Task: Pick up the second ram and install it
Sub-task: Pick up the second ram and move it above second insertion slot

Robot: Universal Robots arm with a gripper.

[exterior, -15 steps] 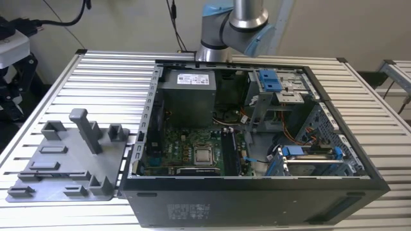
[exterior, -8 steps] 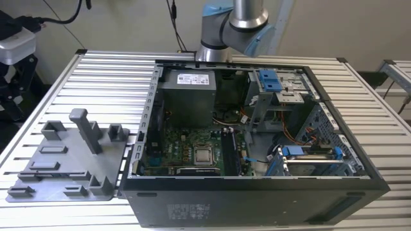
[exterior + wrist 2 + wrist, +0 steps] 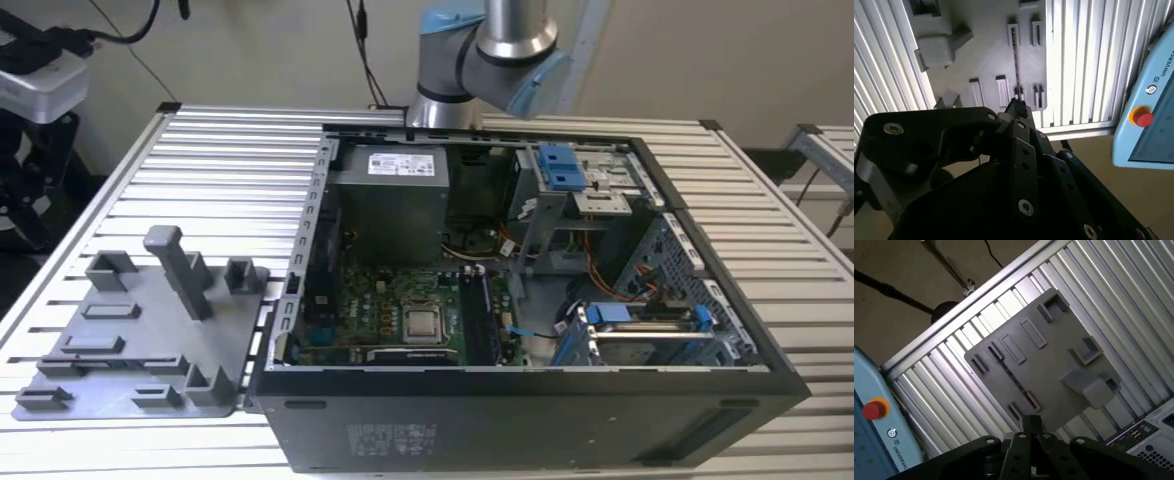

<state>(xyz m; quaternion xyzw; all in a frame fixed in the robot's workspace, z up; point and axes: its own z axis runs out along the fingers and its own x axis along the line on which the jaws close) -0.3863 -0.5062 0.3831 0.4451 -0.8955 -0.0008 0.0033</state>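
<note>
1. We see the second ram (image 3: 1015,55) (image 3: 1014,381) edge-on in both wrist views, a thin dark line. It stands in the slots of the grey holder plate (image 3: 984,50) (image 3: 1054,365), below the gripper and apart from it.
2. Gripper (image 3: 1016,106) (image 3: 1030,421): the fingertips look pressed together with nothing between them. It hangs above the plate, tips over one end of the stick.
3. The plate lies on the slatted table (image 3: 1084,60) (image 3: 954,390), with grey blocks standing up around the stick.
4. A pale blue pendant with a red button (image 3: 1143,118) (image 3: 873,409) sits off to the gripper's side, past the table edge.
5. Exterior view: the open computer case (image 3: 534,410) sits just beside the plate (image 3: 147,340), and the arm (image 3: 487,50) rises behind the case.
</note>
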